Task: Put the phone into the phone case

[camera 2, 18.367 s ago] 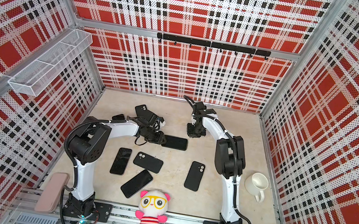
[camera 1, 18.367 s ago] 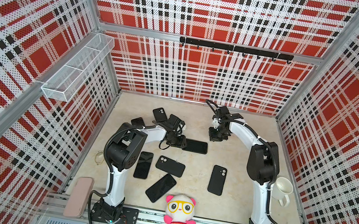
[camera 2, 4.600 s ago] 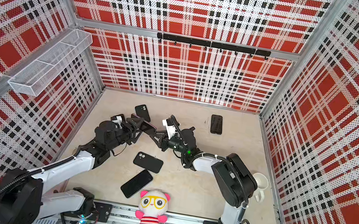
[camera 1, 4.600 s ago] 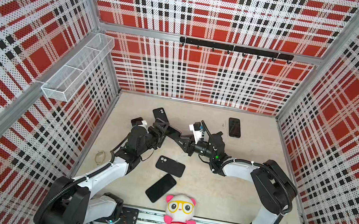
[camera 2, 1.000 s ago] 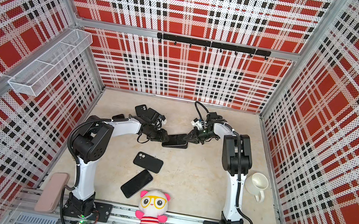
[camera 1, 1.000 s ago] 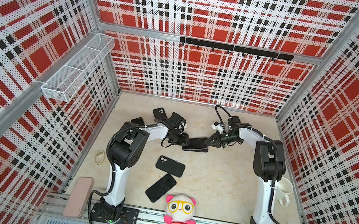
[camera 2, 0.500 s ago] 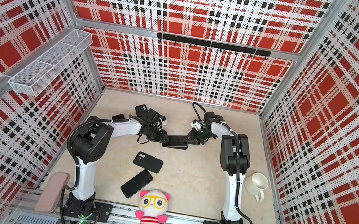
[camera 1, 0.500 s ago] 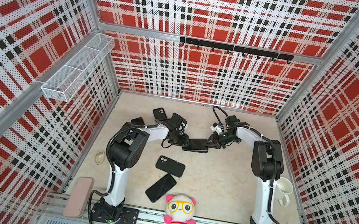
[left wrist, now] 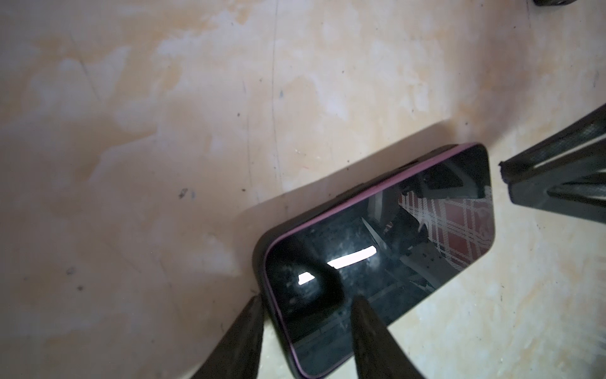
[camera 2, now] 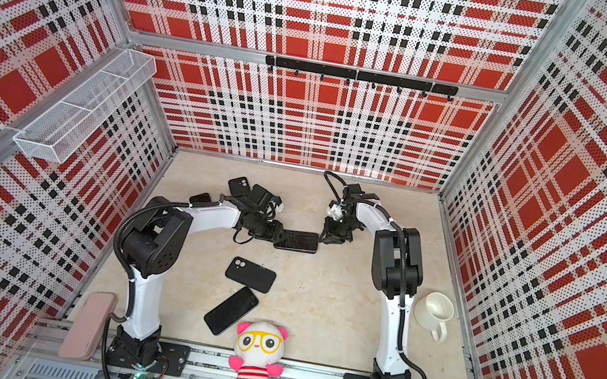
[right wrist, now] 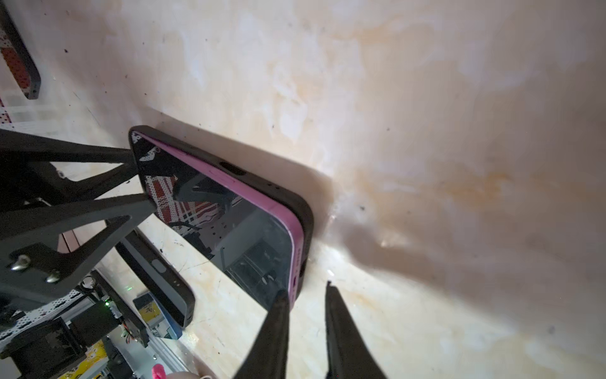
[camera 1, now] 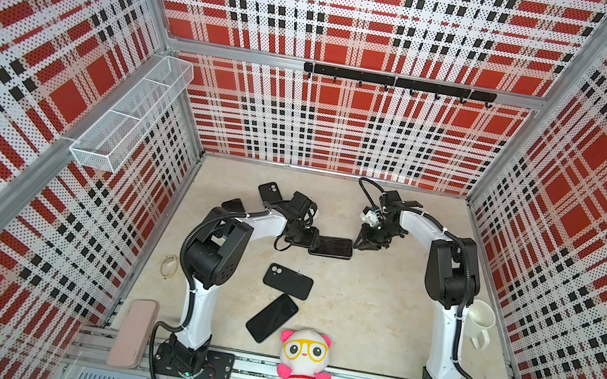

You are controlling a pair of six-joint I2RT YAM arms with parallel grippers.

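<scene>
Two spread fingers (left wrist: 242, 338) of the left gripper (left wrist: 308, 300) straddled one end corner of the pink-edged glossy-screened phone (left wrist: 377, 246): one outside the black rubbery phone case (left wrist: 257, 252) around it, one on the glass. Phone and case lay flat on the beige marbled tabletop (camera 1: 376, 317), between both grippers. Only the right wrist view showed the right gripper (right wrist: 306, 288) narrowly parted, one tip at the phone's far corner, pinching nothing.
</scene>
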